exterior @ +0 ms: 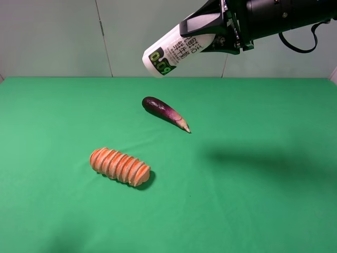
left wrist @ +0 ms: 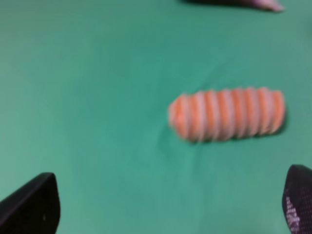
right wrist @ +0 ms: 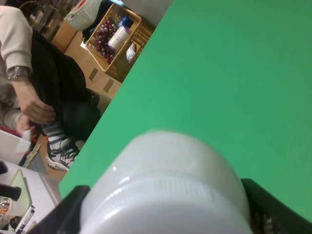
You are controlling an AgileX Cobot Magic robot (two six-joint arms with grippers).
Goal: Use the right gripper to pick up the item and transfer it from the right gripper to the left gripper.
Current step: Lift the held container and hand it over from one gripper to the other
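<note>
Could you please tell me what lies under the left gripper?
The left gripper, open, looks down on the ridged orange bread loaf lying on the green cloth, with the eggplant's tip nearby. The cloth beneath the loaf is covered.

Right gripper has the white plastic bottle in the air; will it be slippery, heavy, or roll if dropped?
Probably light: the small white plastic drink bottle hangs tilted from the right gripper, gripped near its cap. Its smooth round body could slip or pivot. Dropped, it would likely roll.
</note>
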